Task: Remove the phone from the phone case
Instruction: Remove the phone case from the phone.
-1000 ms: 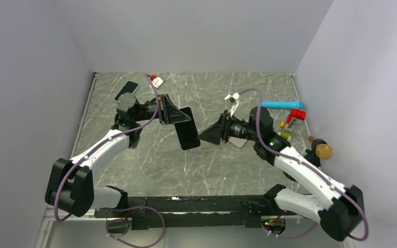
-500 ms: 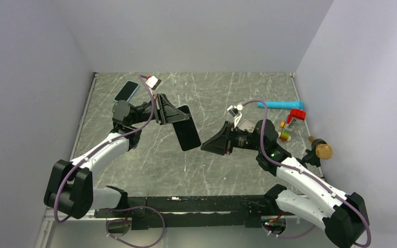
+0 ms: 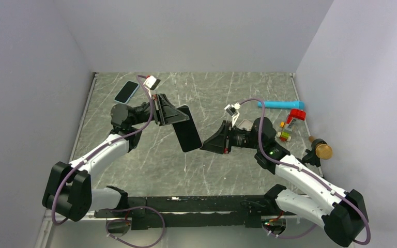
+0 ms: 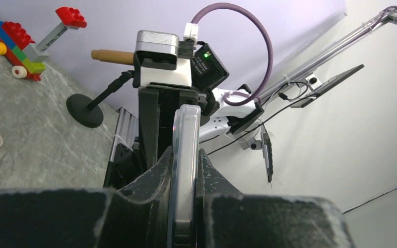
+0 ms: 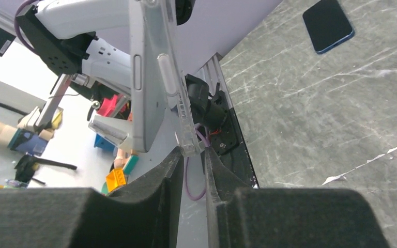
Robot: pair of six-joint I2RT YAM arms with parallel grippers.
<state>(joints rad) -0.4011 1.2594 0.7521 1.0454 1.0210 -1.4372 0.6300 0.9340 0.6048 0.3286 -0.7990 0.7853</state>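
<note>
While airborne, left end effector: clamping phone.
Right end effector: narrow around phone case, phone's 4 o'clock; grip unclear.

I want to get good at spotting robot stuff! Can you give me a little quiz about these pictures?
1. Pick one: what sits between the right fingers? A) a corner of the clear case B) a blue tube C) toy bricks
2. True or false: the spare phone lies on the table with nothing touching it.
3. Fill in: the left fingers hold the cased phone up in the ___.
Key: 1 A; 2 true; 3 air.
</note>
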